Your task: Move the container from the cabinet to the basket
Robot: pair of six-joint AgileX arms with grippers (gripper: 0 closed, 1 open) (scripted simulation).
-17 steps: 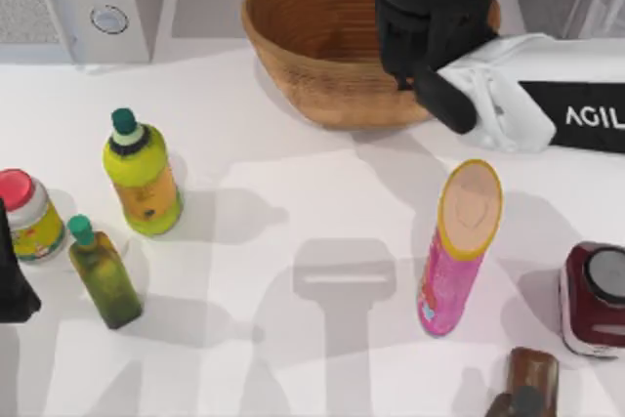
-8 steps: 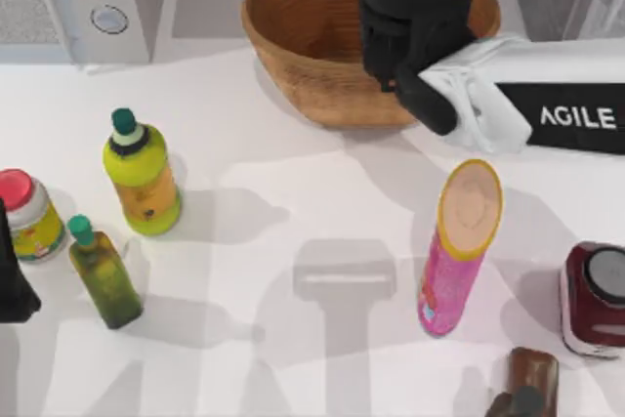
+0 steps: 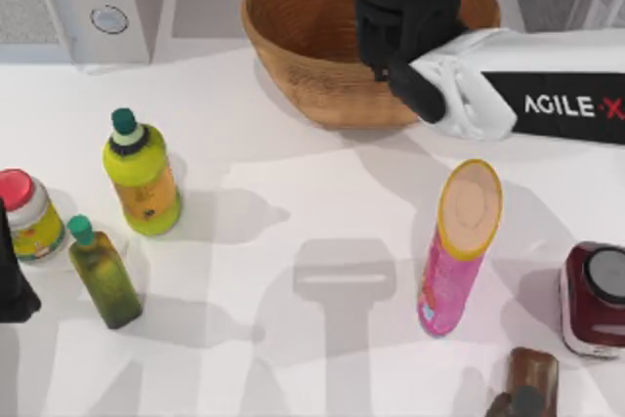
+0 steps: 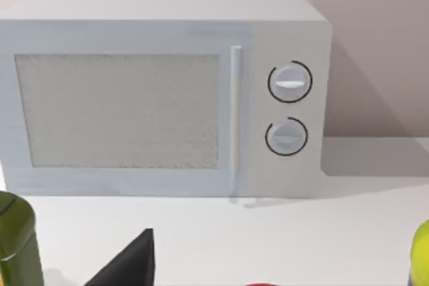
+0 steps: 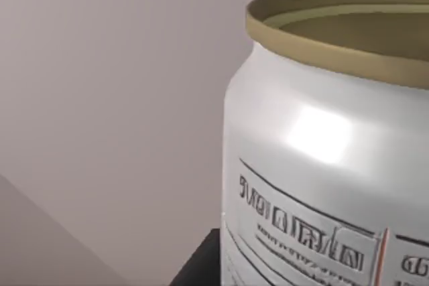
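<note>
Shifted left over the basket (image 3: 312, 56), right tool (image 3: 391, 7) holds the can (image 5: 322, 165) above the white table (image 3: 293, 202).

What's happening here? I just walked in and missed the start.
The right arm reaches over the wicker basket at the table's back, its gripper above the bowl. Its wrist camera sees the silver can up close, apparently carried. The left arm sits parked at the table's left edge.
</note>
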